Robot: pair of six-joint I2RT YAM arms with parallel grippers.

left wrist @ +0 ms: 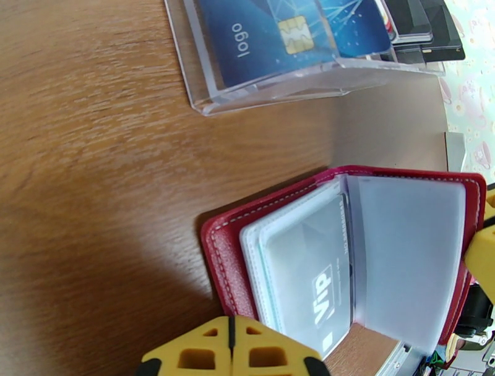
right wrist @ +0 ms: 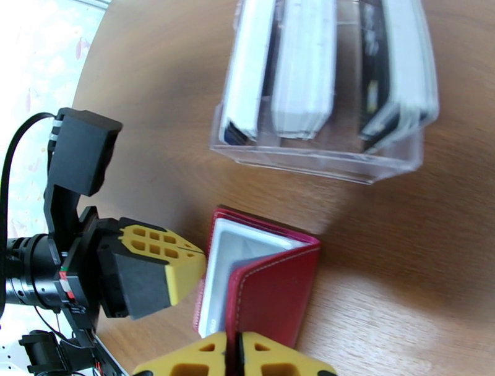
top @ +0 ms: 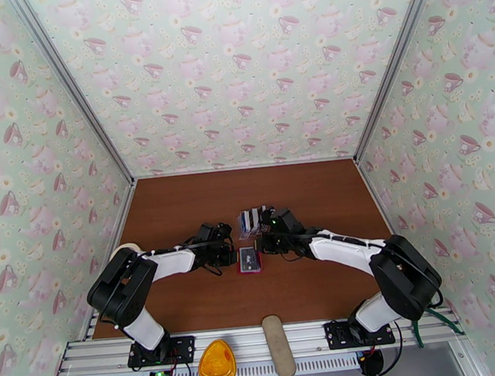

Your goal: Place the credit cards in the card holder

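The card holder (top: 249,260) is laid open near the middle of the worktop (top: 180,213), with one red cover half raised. The credit cards (top: 252,218) are stood on edge in a clear stand (left wrist: 272,93) just behind it. The left end effector (left wrist: 232,346) is closed fingertip to fingertip beside the holder, with nothing seen gripped, and the right end effector pinches the raised cover's edge. The cards are judged light, stiff and slick, best pinched across the faces at an exposed edge.

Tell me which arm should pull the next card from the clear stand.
Right, probably: overhead, the right tool sits nearer the stand; the left tool is on the wallet's other side.
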